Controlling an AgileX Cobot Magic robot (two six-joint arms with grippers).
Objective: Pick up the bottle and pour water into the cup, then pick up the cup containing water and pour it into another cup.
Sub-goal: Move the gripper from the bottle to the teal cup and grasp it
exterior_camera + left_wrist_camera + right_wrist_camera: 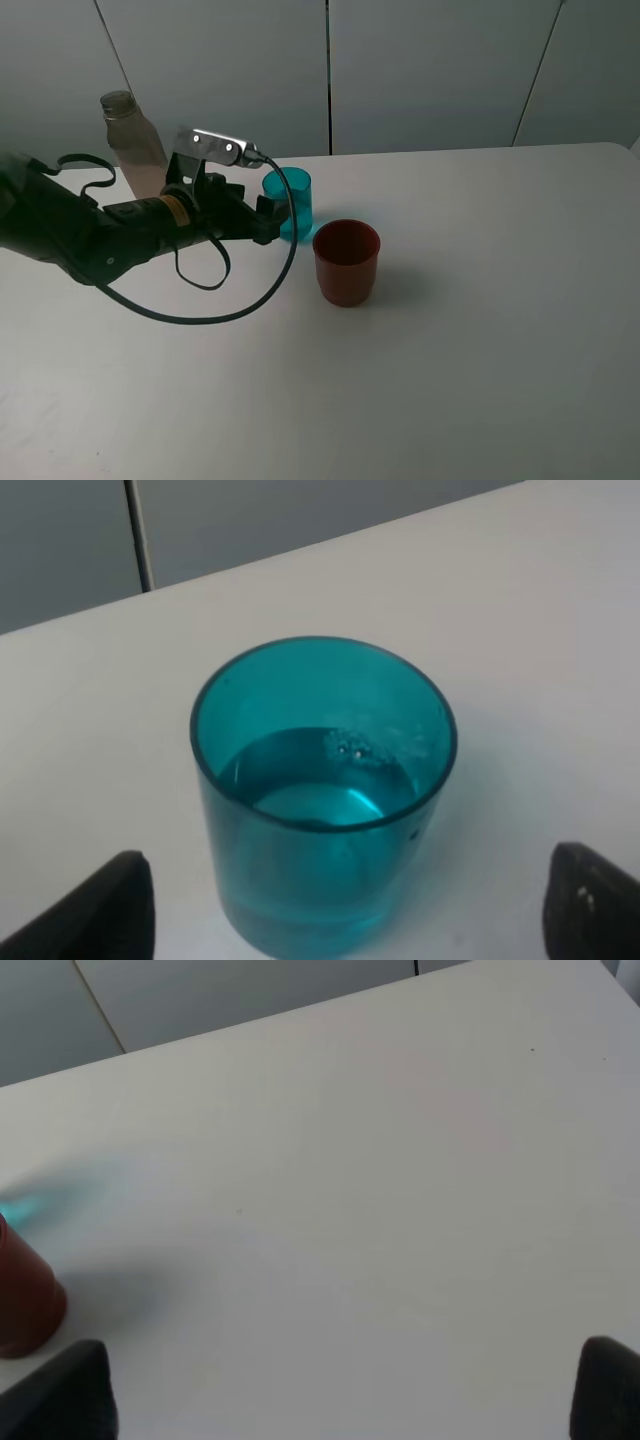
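The bottle (130,140) stood on the table (500,320) by its far edge, toward the left corner. The cup (291,203), with water (320,780) in it, stood right of the bottle, farther from that edge. The second cup (347,262) stood just before and right of the cup, apart from it. The left gripper (266,222) sat left of the cup, one finger on either side, neither touching.

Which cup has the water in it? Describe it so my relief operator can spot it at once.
On the white table, look right in front of the open left gripper. The teal cup standing there is slim, see-through and part-filled with water, unlike the wider, opaque red cup beside it.
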